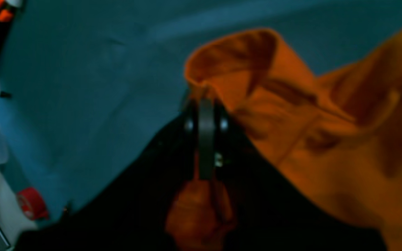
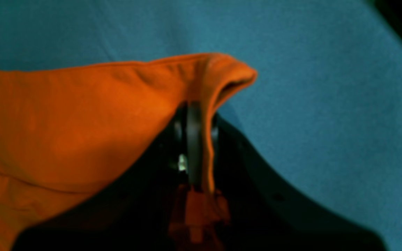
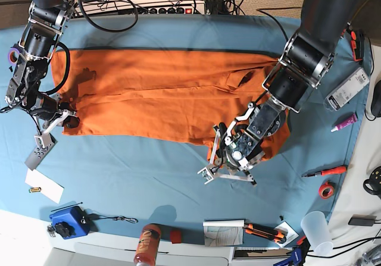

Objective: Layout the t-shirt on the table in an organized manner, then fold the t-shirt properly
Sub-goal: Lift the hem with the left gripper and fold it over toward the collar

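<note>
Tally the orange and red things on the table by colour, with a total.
Orange: 5 – t-shirt, screwdriver, bottle, two orange-and-black tools
Red: 2 – tape roll, small block
Total: 7

The t-shirt (image 3: 161, 93) pinched in my jaws is soft, matt orange cloth with stitched hems. My bench (image 3: 149, 177) wears a smooth, slightly creased teal cloth, also matt. My jaws look like dull black plastic, with small shiny metal screws beside them.
</note>
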{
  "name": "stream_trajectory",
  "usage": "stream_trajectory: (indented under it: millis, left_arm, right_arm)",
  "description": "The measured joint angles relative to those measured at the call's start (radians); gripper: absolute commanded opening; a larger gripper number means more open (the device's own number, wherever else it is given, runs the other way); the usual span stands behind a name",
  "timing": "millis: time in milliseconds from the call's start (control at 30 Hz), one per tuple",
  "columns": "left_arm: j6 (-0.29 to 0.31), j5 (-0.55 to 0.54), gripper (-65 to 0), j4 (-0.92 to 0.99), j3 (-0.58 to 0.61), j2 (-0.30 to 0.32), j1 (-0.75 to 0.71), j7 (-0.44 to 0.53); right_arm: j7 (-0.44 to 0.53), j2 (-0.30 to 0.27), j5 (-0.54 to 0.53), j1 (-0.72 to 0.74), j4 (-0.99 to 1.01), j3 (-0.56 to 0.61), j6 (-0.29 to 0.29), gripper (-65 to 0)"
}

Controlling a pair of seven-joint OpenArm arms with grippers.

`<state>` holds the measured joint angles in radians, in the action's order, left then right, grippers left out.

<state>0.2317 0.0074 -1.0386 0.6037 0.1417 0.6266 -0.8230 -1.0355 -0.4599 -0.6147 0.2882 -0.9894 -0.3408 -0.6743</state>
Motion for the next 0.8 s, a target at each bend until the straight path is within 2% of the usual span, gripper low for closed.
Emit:
stream_trajectory:
  millis: [133, 233, 333, 567, 667, 800]
  left_arm:
    - [-0.079, 0.021, -65.0, -0.008, 0.000, 0.000, 0.002, -0.011]
    - [-0.102, 0.027, -65.0, -0.057, 0.000, 0.000, 0.001, -0.068]
    - [-0.113, 0.027, -65.0, -0.132, 0.000, 0.000, 0.002, -0.130]
    - [-0.131, 0.013, -65.0, -0.309, 0.000, 0.000, 0.003, -0.358]
    - [-0.130, -0.002, -65.0, -0.325, -0.005, -0.001, 0.000, -0.383]
    - [-0.131, -0.015, -65.0, -0.325, -0.078, 0.000, -0.048, -0.435]
  right_arm:
    - [-0.018, 0.007, 0.021, -0.006, -0.046, -0.014, 0.001, -65.0]
    - [-0.025, 0.012, 0.028, -0.016, -0.111, -0.048, 0.000, -65.0]
    - [-0.022, 0.009, 0.023, -0.010, -0.183, -0.084, 0.000, -65.0]
    - [-0.044, 0.009, 0.011, -0.011, -0.235, -0.102, 0.001, -65.0]
    - [-0.076, 0.009, -0.029, -0.016, -0.235, -0.102, 0.000, -65.0]
    - [-0.090, 0.008, -0.052, -0.031, -0.236, -0.102, 0.000, -65.0]
